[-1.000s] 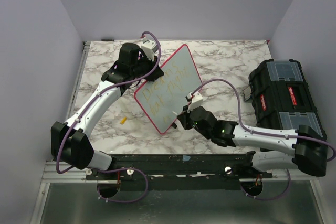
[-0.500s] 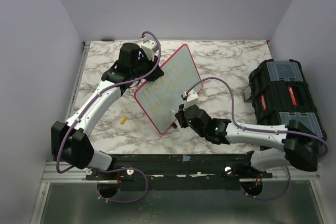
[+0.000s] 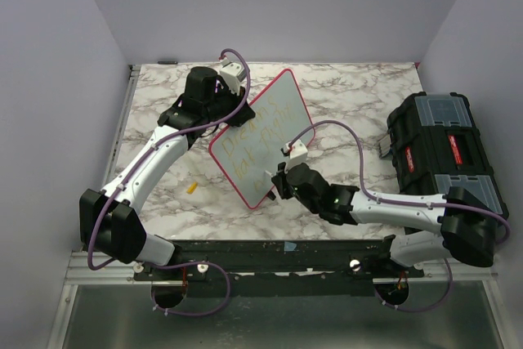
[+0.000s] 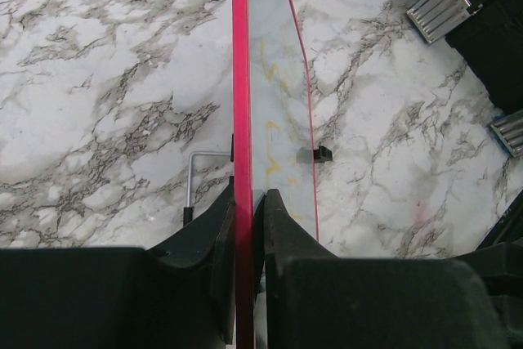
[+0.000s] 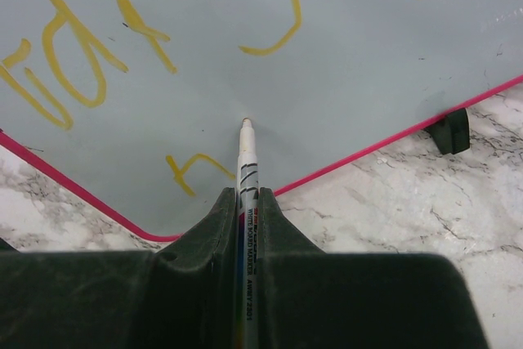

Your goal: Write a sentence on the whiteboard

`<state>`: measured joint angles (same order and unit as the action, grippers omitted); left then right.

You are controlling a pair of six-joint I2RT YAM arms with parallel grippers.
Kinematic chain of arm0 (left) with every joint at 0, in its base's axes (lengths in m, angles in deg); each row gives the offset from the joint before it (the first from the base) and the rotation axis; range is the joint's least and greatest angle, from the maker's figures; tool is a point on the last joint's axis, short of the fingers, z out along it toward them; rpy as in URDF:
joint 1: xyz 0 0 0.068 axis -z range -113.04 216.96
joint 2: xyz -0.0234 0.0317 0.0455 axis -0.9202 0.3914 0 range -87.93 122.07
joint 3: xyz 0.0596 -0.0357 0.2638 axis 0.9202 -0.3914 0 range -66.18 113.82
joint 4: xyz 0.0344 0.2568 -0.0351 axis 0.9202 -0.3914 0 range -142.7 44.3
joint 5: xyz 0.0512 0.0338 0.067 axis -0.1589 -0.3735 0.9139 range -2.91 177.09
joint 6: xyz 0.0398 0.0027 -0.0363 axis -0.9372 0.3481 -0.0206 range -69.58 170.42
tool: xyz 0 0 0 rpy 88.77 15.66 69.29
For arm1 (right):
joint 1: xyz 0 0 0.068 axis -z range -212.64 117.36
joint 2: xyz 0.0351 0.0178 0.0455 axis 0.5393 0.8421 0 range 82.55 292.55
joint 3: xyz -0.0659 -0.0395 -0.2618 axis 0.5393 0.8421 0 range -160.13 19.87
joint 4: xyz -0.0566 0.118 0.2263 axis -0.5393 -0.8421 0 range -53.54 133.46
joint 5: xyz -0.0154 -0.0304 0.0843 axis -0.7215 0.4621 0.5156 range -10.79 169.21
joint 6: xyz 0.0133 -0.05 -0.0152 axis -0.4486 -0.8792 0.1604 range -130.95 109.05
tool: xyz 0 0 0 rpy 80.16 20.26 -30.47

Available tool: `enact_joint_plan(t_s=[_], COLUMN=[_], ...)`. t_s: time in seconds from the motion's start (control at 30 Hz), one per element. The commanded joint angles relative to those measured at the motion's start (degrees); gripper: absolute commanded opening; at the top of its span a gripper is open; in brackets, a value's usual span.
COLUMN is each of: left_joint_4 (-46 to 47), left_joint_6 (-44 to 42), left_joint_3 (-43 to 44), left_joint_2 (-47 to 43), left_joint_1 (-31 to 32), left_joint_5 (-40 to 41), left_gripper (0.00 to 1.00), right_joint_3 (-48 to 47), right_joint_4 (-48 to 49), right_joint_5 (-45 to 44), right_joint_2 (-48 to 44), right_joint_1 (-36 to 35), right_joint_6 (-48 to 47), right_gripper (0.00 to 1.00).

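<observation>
On the marbled table [image 3: 359, 91], centre, well left of the black toolbox [image 3: 441, 153]:

K: Whiteboard [image 3: 263, 138] stands tilted on its near edge, white face toward the right arm. Why upright?

M: Judged: it offers the pen a steady, angled face. Left gripper [image 4: 245, 202] pinches the red rim edge-on at the board's far-left side, jaws pressed onto it, so the board should not slide under pen pressure.

K: Right side?

M: Right gripper [image 5: 245, 202] is clamped on the marker [image 5: 247, 161], barrel lying along the jaws. The tip is at the white face near the low corner, just right of a small yellow stroke. Contact or a slight gap: cannot tell.

K: Sentence [image 3: 255, 143]?

M: Faint yellow lettering in a few lines above the tip. The lowest line looks barely begun, so more writing is likely due.
</observation>
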<state>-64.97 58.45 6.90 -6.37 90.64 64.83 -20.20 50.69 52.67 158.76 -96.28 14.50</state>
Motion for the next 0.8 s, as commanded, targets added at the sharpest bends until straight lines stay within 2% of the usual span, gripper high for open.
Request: enact_joint_plan(t_s=[0.0,0.33,0.77], left_joint_4=[-3.9,-3.8,-3.8], left_joint_6=[-7.2,-7.2,-7.2], left_joint_3=[-2.2,-2.3,-2.4], left_joint_2=[2.3,2.0,1.8], left_joint_1=[1.1,1.0,1.0], left_joint_5=[3.4,3.5,3.4], left_gripper=[0.0,0.0,0.0], right_joint_3=[1.7,3.0,1.7], right_joint_4=[2.4,1.8,-1.5], right_joint_5=[3.7,6.8,1.4], right_joint_2=[-0.4,0.3,2.4], right_joint_1=[0.2,0.2,0.2], right_joint_6=[-0.3,-1.2,-1.3], right_gripper=[0.01,0.01,0.01])
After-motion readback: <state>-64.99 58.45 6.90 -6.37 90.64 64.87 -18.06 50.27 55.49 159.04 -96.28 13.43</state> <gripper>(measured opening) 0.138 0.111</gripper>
